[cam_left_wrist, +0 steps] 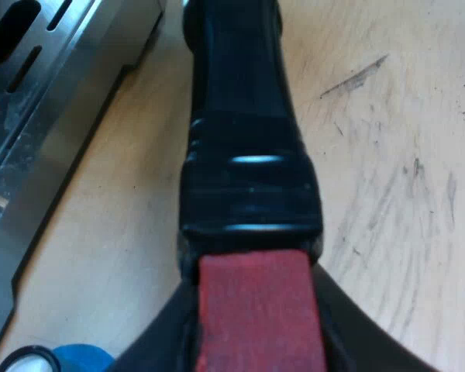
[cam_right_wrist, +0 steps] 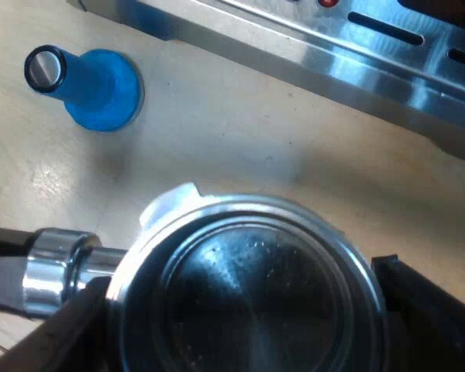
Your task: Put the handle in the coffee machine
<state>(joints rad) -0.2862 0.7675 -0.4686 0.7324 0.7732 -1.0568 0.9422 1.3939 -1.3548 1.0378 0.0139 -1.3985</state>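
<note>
While left fingers [cam_left_wrist: 159, 349] clasp handle [cam_left_wrist: 244, 155] | right fingers [cam_right_wrist: 422, 306] grip basket [cam_right_wrist: 248, 287] rim

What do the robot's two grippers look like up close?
Both are plain black. On the left gripper, the fingers are smooth and flare out toward the base. On the right gripper, the fingers look matte, with blocky, angular edges. I see no markings.

Pale wooden tabletop [cam_left_wrist: 387, 155], scuffed — blue tamper [cam_right_wrist: 97, 89] standing on it, espresso machine [cam_right_wrist: 356, 46] alongside.
</note>
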